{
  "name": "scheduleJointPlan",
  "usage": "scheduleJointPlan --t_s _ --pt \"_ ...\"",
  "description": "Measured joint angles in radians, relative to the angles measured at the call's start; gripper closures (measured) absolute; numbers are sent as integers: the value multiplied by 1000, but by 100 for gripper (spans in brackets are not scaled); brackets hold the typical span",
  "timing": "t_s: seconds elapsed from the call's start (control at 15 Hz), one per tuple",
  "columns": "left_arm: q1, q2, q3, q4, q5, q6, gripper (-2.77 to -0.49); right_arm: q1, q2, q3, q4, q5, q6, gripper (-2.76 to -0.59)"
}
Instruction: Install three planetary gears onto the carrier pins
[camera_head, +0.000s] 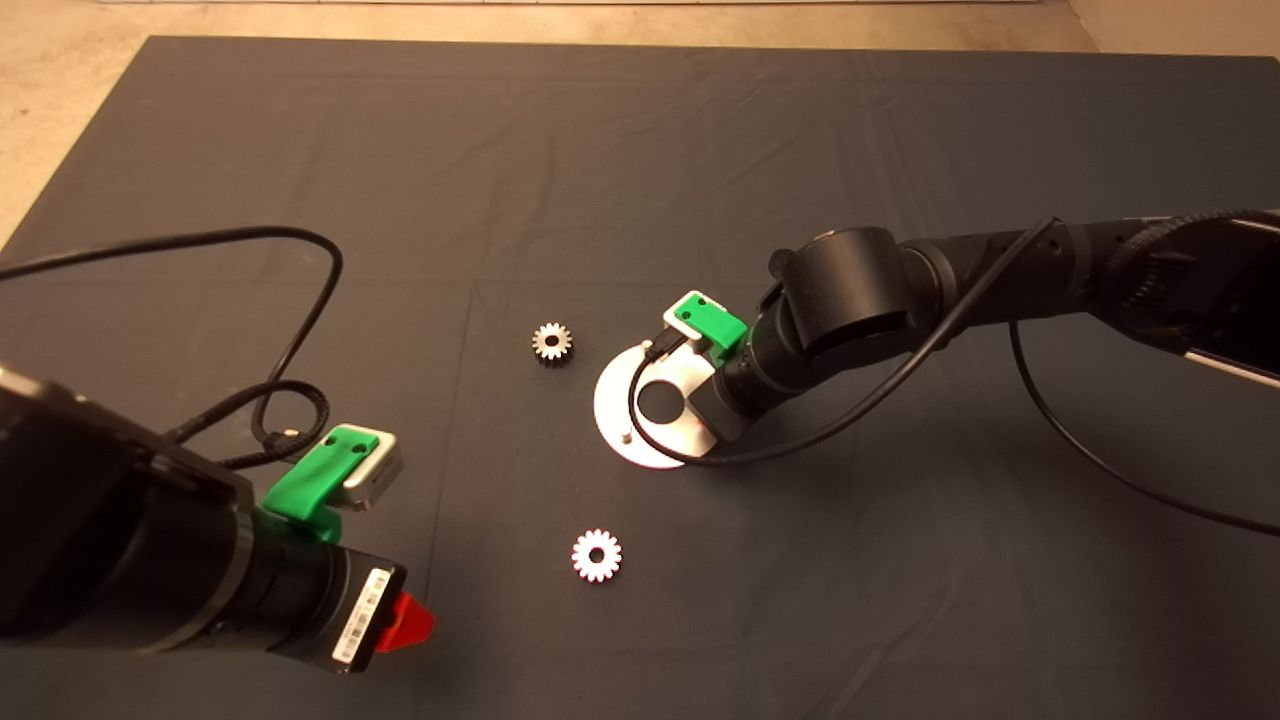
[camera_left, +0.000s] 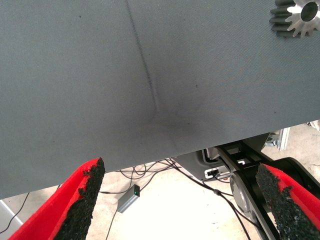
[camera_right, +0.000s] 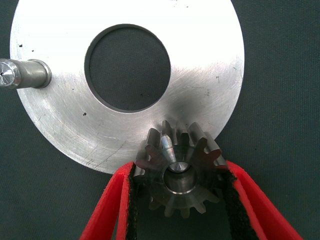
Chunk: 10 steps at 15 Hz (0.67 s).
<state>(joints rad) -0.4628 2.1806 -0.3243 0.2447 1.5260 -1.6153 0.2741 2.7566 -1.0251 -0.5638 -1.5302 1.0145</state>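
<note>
Dark mat (camera_head: 640, 150) lies under everything you work on. Your right gripper (camera_right: 182, 200) sits over the silver disc (camera_head: 625, 395), fingers clamped on a gear (camera_right: 181, 172) whose bore sits over a pin at the disc's rim. Your left gripper (camera_left: 175, 200) waits at the mat's lower left, fingers spread wide. Two more gears lie loose: one (camera_head: 552, 342) just beside the disc, another (camera_head: 597, 555) nearer you. A bare pin (camera_right: 25, 74) stands upright.

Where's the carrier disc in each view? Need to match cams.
Head view: carrier disc at mat centre, partly under the right arm.
Left wrist view: not in it; just mat, one loose gear, and floor with cables and equipment.
Right wrist view: fills the upper picture.
Shared landmark: the disc's large centre hole.
</note>
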Motion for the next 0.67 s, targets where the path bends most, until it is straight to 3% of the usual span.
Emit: scheduleJointPlan --t_s 0.67 --pt "0 0 0 0 0 0 -217 0 0 0 0 0 0 -117"
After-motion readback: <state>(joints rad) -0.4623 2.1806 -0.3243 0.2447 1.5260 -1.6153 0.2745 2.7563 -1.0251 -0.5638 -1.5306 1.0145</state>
